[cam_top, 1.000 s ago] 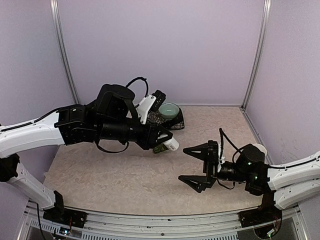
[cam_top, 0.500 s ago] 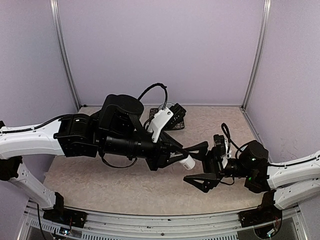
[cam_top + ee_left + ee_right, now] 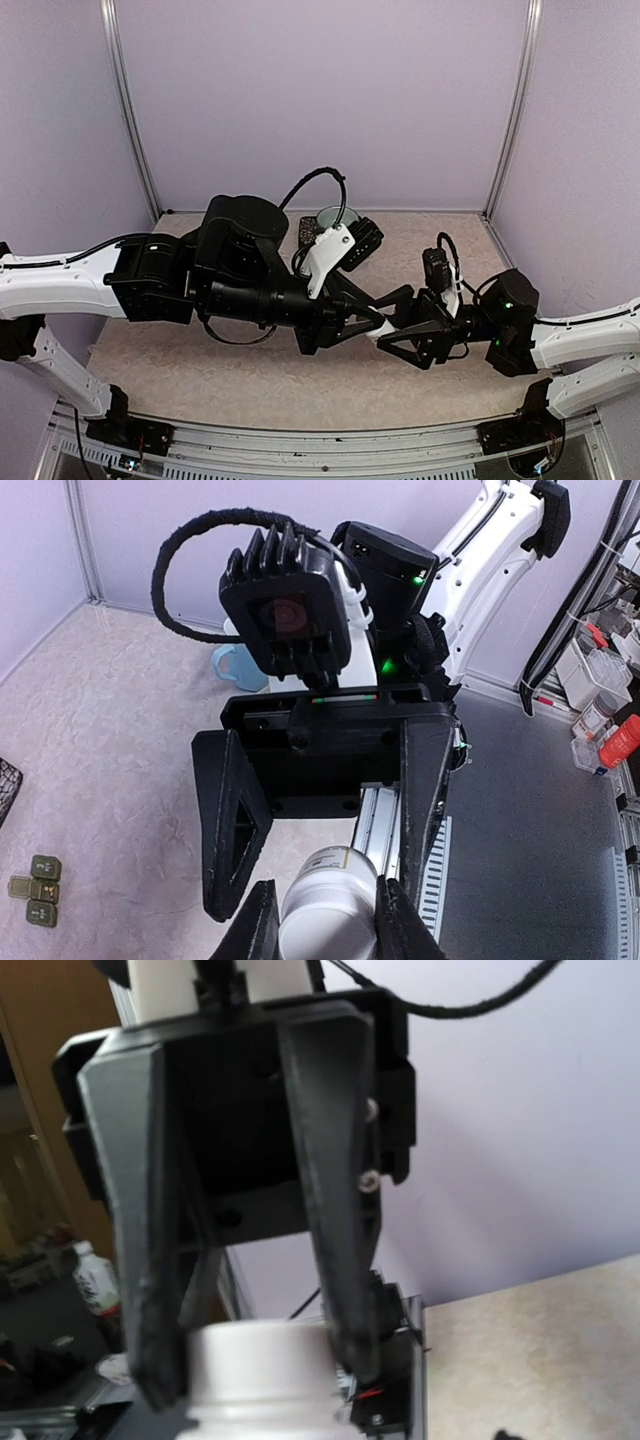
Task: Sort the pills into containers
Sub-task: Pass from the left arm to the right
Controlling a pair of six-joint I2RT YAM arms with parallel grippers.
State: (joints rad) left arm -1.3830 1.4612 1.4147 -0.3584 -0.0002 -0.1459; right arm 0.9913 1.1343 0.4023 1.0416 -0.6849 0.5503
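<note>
- Left gripper (image 3: 322, 925) clamps a white bottle (image 3: 325, 900) (base cut off by the frame).
- Right gripper (image 3: 398, 324) is spread wide, its fingers flanking the bottle's end; contact is unclear.
- Containers (image 3: 35, 890) lie on the table (image 3: 120, 730) toward the far side, hidden from overhead behind the left arm (image 3: 230, 280).

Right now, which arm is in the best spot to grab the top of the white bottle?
Right. The left gripper is busy gripping the white bottle. The right gripper is open with a finger on each side of the bottle's top, so it probably only has to close.
</note>
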